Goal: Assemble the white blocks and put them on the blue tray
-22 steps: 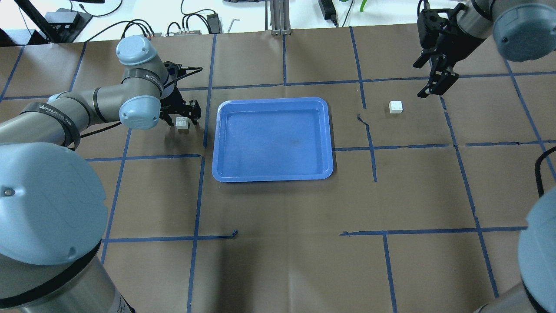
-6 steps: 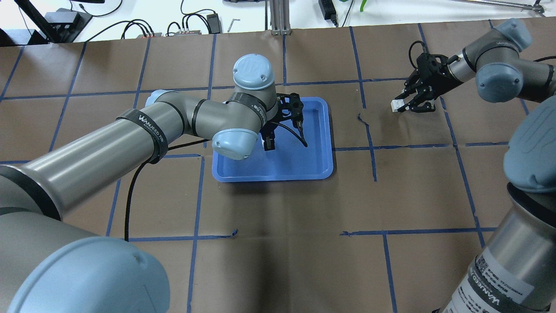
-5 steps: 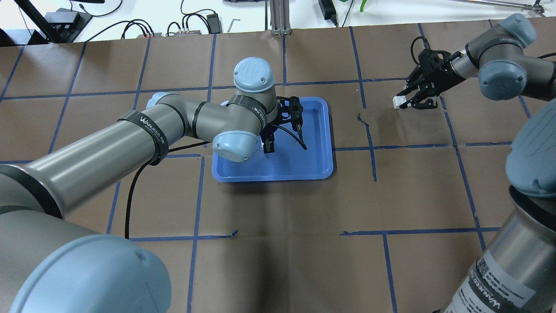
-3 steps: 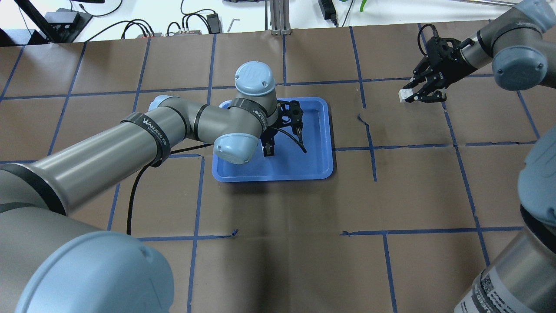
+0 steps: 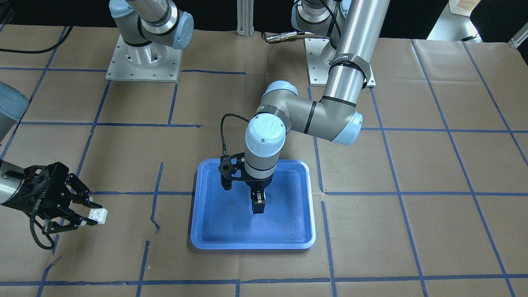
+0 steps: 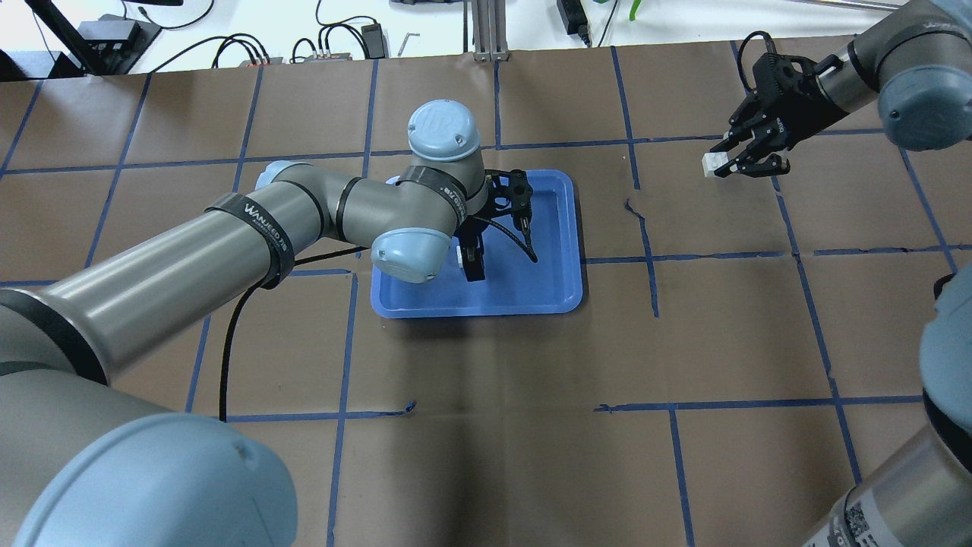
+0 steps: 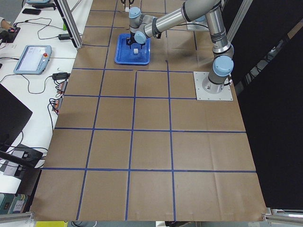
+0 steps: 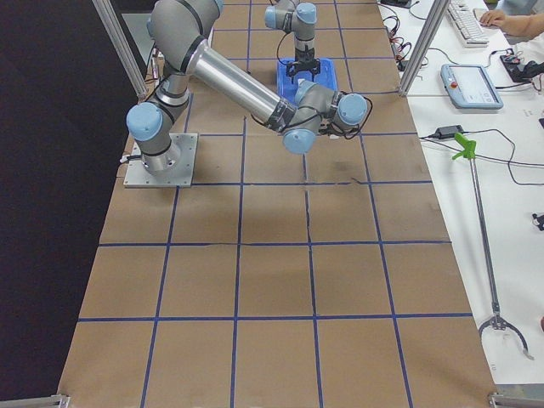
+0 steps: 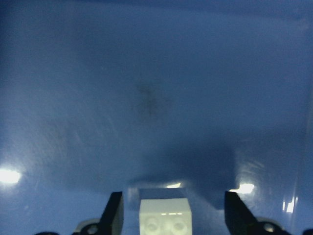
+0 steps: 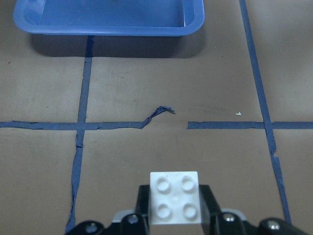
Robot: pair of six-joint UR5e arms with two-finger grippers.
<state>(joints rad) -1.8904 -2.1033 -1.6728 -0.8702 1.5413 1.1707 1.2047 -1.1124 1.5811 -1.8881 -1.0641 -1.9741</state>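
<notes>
The table (image 6: 486, 456) is covered in brown paper marked with a blue tape grid. The left arm (image 6: 190, 251) enters the overhead view from 8 o'clock and reaches to the middle of the table; the right arm (image 6: 873, 53) enters from 4 o'clock and ends near the 2 o'clock corner. The blue tray (image 6: 547, 296) lies flat on the paper, a little toward 12 o'clock from the table's middle in that view. The left gripper (image 5: 258, 206) points straight down inside the tray, near its centre and low over the floor. Its wrist camera shows the fingers (image 9: 116, 213) standing apart, wider than the first white block (image 9: 164, 218) between them, with a visible gap on each side; the jaws are therefore parted and not clamping. This block sits studs up on or just over the tray floor; contact cannot be confirmed. The right gripper (image 6: 723, 165) is well apart from the tray, at roughly 2 o'clock from it in the overhead view. Its jaws are closed against two opposite sides of the second white block (image 10: 175, 197), which is held level with its four studs facing up. The block appears raised off the paper, with a torn tape line below it.
</notes>
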